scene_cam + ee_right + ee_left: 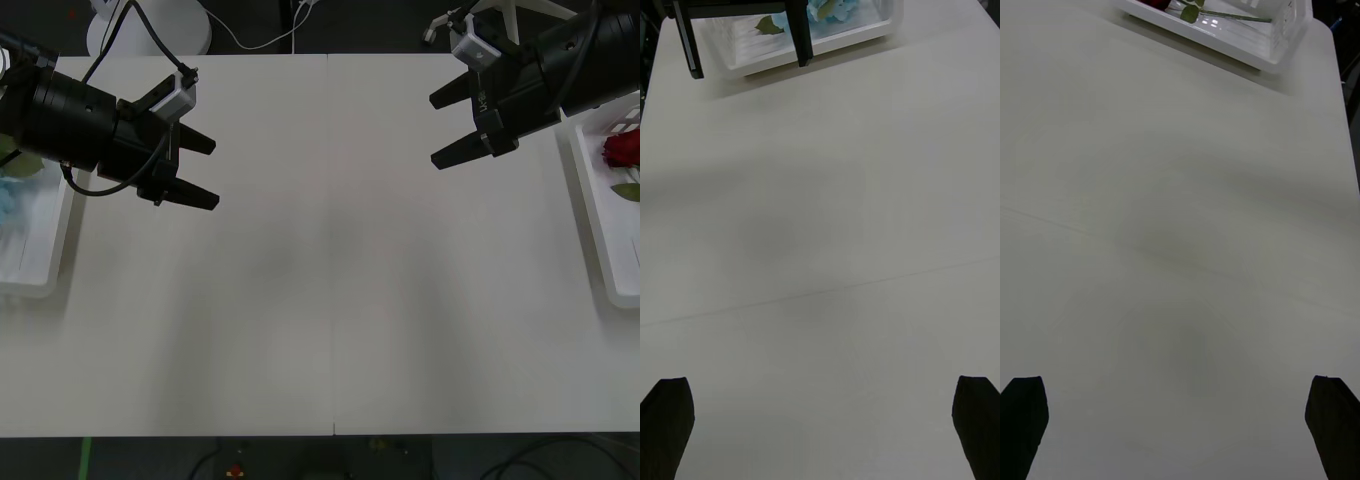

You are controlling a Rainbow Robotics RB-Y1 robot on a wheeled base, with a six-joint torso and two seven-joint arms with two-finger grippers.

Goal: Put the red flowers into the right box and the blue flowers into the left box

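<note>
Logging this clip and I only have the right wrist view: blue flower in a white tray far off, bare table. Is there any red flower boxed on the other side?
Observer: Yes. In the front view a red flower lies in the right box, at the table's right edge.
Operator: What is the right end effector doing?
Observer: The right end effector hangs open over the table, beside the right box, holding nothing.
Operator: And the left one?
Observer: The left end effector is open too, beside the left box, where the blue flower lies.
</note>
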